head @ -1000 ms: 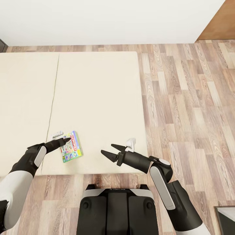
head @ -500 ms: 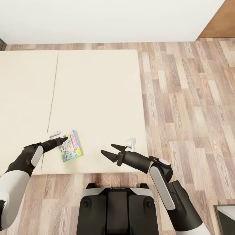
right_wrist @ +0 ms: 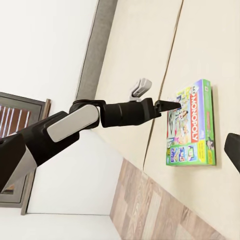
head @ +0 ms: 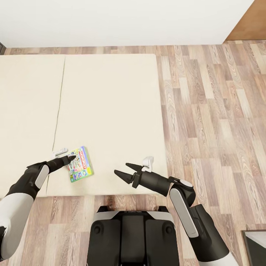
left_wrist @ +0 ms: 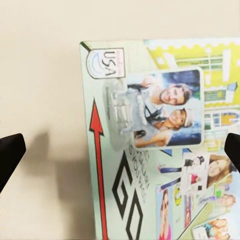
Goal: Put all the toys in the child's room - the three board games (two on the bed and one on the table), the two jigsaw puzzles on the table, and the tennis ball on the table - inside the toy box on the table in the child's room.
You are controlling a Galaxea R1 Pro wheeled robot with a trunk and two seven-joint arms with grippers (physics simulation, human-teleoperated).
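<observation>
A board game (head: 80,164), a green-edged Monopoly box with colourful print, lies flat on the beige bed (head: 107,103) near its front edge. My left gripper (head: 71,159) hovers low over the box's left end, open. In the left wrist view the left gripper (left_wrist: 120,152) straddles that edge of the board game (left_wrist: 165,150), one finger over the mattress and one over the box. My right gripper (head: 121,169) stands open above the mattress, well to the right of the box, holding nothing. The right wrist view shows the board game (right_wrist: 192,125) with the left gripper (right_wrist: 170,105) at its end.
Wood floor (head: 214,111) runs along the bed's right side and front. A white wall (head: 111,22) backs the bed, with a brown panel (head: 247,22) at the far right. A dark-framed object (head: 255,244) sits by my right elbow. The grey headboard (right_wrist: 97,45) edges the mattress.
The head camera has shifted a little, sliding the bed's far edge up. My left gripper has drawn back slightly toward the box's left end. The right arm and the box have not moved.
</observation>
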